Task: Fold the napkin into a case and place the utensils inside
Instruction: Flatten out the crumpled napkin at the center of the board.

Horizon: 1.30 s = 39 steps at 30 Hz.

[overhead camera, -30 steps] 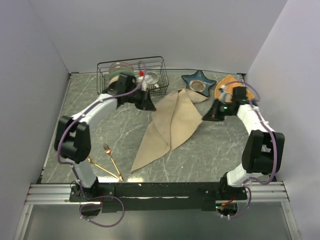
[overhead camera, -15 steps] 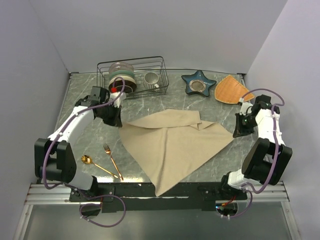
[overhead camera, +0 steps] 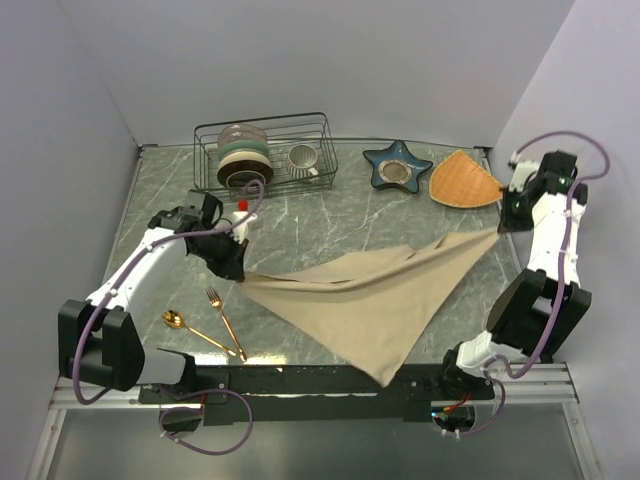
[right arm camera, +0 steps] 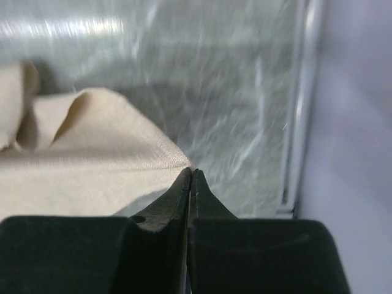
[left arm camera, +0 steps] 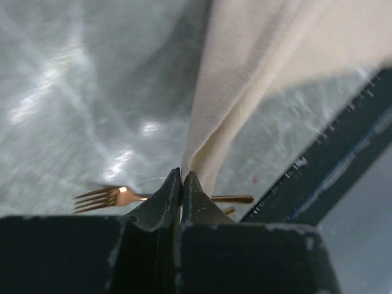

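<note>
The beige napkin (overhead camera: pixel 370 295) hangs stretched between my two grippers above the table, its lower corner drooping over the front rail. My left gripper (overhead camera: pixel 237 272) is shut on the napkin's left corner (left arm camera: pixel 208 141). My right gripper (overhead camera: pixel 500 230) is shut on the right corner (right arm camera: pixel 122 153), near the right wall. The gold fork (overhead camera: pixel 224 318) and gold spoon (overhead camera: pixel 190 330) lie on the table at the front left; the fork (left arm camera: pixel 107 197) shows just beyond the left fingers. No folded case is in view.
A wire dish rack (overhead camera: pixel 265 150) with bowls and a cup stands at the back. A blue star-shaped dish (overhead camera: pixel 397 166) and an orange wedge mat (overhead camera: pixel 463 180) lie at the back right. The black front rail (overhead camera: pixel 330 378) runs below the napkin.
Both grippers have pulled apart with the napkin corners. The left moved forward and left, the right swung to the right wall. The narrow folded cloth has spread into a wide, taut sheet.
</note>
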### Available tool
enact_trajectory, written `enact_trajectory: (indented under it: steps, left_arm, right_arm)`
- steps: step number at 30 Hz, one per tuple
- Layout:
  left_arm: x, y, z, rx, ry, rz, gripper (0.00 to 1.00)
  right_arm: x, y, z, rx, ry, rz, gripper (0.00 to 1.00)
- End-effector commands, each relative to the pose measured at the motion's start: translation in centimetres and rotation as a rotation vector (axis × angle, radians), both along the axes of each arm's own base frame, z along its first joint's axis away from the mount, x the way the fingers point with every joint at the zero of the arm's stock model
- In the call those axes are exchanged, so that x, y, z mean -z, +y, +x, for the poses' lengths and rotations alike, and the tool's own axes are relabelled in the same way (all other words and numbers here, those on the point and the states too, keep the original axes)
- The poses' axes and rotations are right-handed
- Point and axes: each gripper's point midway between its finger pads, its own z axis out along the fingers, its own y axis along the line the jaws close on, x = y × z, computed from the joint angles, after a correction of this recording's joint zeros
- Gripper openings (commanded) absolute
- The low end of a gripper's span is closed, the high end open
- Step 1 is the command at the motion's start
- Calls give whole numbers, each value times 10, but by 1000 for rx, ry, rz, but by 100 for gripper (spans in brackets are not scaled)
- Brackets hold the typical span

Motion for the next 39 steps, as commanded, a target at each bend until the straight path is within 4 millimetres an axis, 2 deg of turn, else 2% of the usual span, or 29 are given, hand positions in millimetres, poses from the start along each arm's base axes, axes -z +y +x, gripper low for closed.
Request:
enact_trajectory:
  steps: [1, 5, 6, 10, 13, 16, 17, 18, 19, 20, 21, 22, 23, 24, 25, 26, 27, 28, 29, 30, 31, 32, 33, 34, 35, 36, 37, 38, 39]
  left_arm:
    - [-21, -25, -38, 266, -26, -78, 1]
    - [-10, -25, -74, 446, -24, -27, 1]
    - [-12, -26, -79, 468, -45, -25, 1]
    - [-6, -35, -112, 605, -44, -8, 4]
    - [-10, -42, -124, 710, -90, 10, 15]
    - [-9, -45, -131, 808, -124, 61, 49]
    - [-13, -52, -121, 789, -162, 53, 59]
    - [-16, -61, -112, 762, -173, 42, 62]
    - [-32, -74, -93, 696, -219, 8, 64]
    - [-40, -94, -69, 655, -279, -29, 66]
    - [-61, -112, -45, 605, -361, -66, 67]
    - [-71, -125, -26, 516, -387, -88, 67]
    - [-70, -141, -10, 473, -394, -101, 68]
    - [-102, -169, 21, 422, -526, -180, 69]
    - [-110, -186, 29, 356, -521, -206, 72]
    - [-96, -206, 46, 321, -499, -196, 73]
    - [-124, -229, 66, 267, -562, -242, 73]
    - [-123, -250, 64, 234, -531, -247, 70]
    - [-94, -267, 79, 205, -494, -177, 69]
    - [-114, -284, 91, 172, -538, -191, 70]
    - [-113, -304, 89, 149, -549, -201, 69]
    - [-90, -313, 100, 117, -550, -151, 69]
    - [-98, -326, 105, 114, -575, -167, 69]
    - [-94, -340, 101, 133, -573, -173, 68]
    - [-69, -348, 107, 130, -558, -126, 68]
    - [-82, -359, 114, 88, -568, -152, 67]
    - [-74, -363, 113, 73, -542, -134, 66]
    - [-52, -370, 116, 65, -512, -107, 65]
    - [-61, -376, 123, 34, -527, -123, 65]
  right_arm:
    - [-49, -3, 58, 29, -173, 19, 0]
    - [-52, 29, 81, -46, -171, 42, 0]
    - [-51, 48, 86, -90, -167, 41, 0]
    - [-33, 78, 82, -156, -123, 40, 0]
    - [-19, 84, 70, -181, -82, 43, 0]
    - [-5, 77, 55, -190, -35, 9, 0]
    - [-3, 74, 52, -193, -32, -2, 0]
    - [3, 72, 45, -192, -17, -4, 0]
    - [6, 70, 42, -190, -10, -9, 0]
    - [10, 70, 38, -191, 0, -6, 0]
    - [15, 73, 32, -194, 17, 9, 0]
    - [17, 80, 29, -206, 18, 37, 0]
    - [18, 84, 27, -204, 21, 62, 0]
    - [20, 88, 23, -205, 24, 82, 0]
    - [20, 93, 22, -209, 21, 108, 0]
    - [21, 95, 20, -193, 22, 122, 0]
    - [21, 96, 19, -188, 24, 126, 0]
    - [20, 96, 18, -181, 27, 133, 0]
    - [22, 96, 17, -160, 33, 141, 0]
    - [23, 95, 16, -148, 32, 148, 0]
    - [24, 94, 15, -135, 35, 154, 0]
    - [26, 95, 13, -117, 45, 166, 0]
    - [30, 95, 11, -106, 59, 175, 0]
    - [32, 96, 10, -98, 70, 186, 0]
    - [33, 96, 9, -85, 74, 195, 0]
    - [34, 97, 9, -78, 74, 202, 0]
    - [34, 97, 8, -76, 76, 205, 0]
    - [35, 97, 7, -64, 77, 208, 0]
    - [35, 97, 7, -57, 77, 203, 0]
